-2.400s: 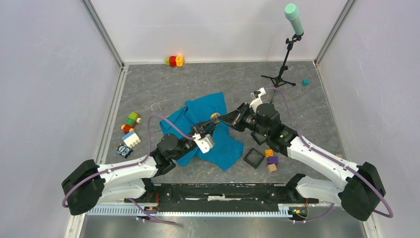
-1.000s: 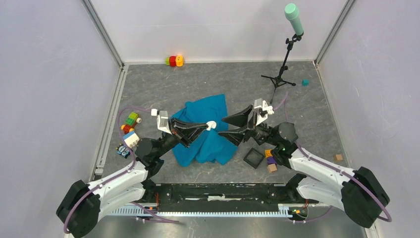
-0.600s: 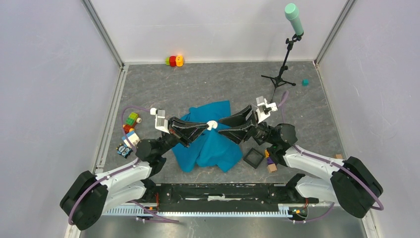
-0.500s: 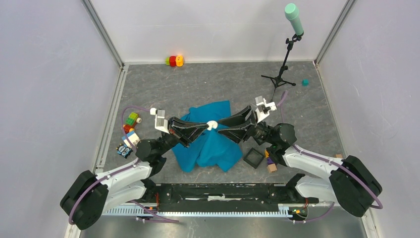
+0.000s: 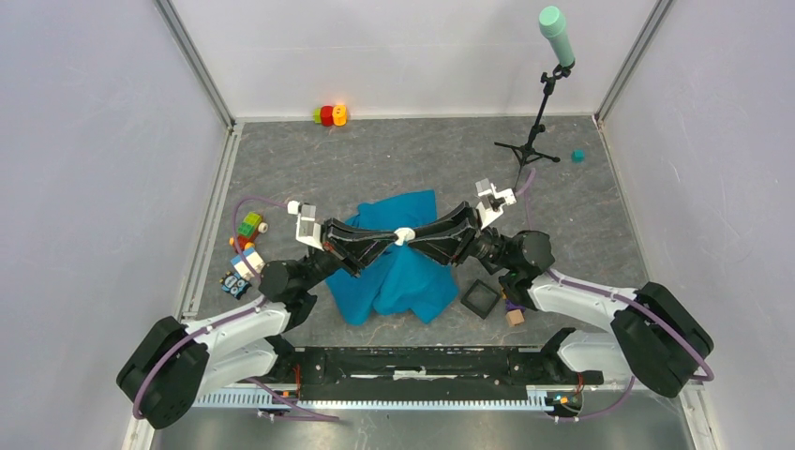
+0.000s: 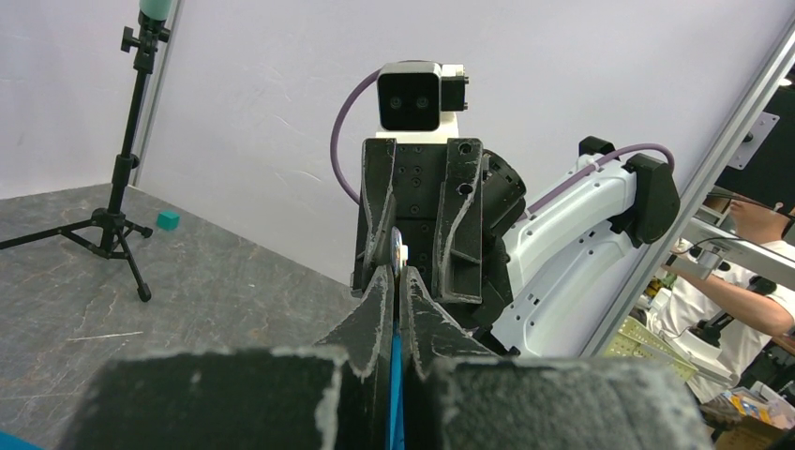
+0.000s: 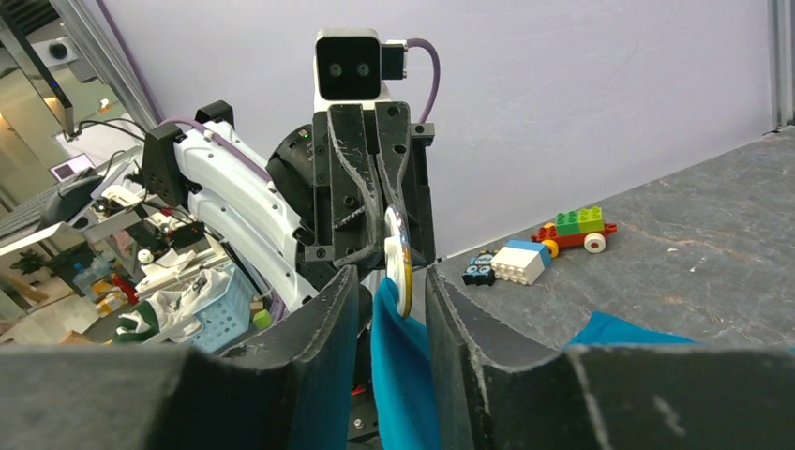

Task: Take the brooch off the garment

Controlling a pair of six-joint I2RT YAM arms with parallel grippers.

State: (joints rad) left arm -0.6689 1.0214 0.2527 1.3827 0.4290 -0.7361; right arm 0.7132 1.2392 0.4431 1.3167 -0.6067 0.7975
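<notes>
Top external view has the 2 arms meeting tip to tip: the left gripper point(image 5: 388, 242) is pinched on the brooch point(image 5: 403, 235) itself, while the right gripper point(image 5: 419, 236) stands apart astride it, so the brooch looks still attached, with the pull-off yet to come.

The grey marbled worktop point(image 5: 309, 169) carries the lower folds of the blue garment point(image 5: 403, 281) near its middle. Coloured toy blocks point(image 5: 246, 246) lie left of it, and more blocks point(image 5: 329, 114) lie at the far edge. A tripod stand point(image 5: 530, 150) and a small teal cube point(image 5: 577, 156) stand far right. A black square frame point(image 5: 480, 298) lies just right of the garment.
</notes>
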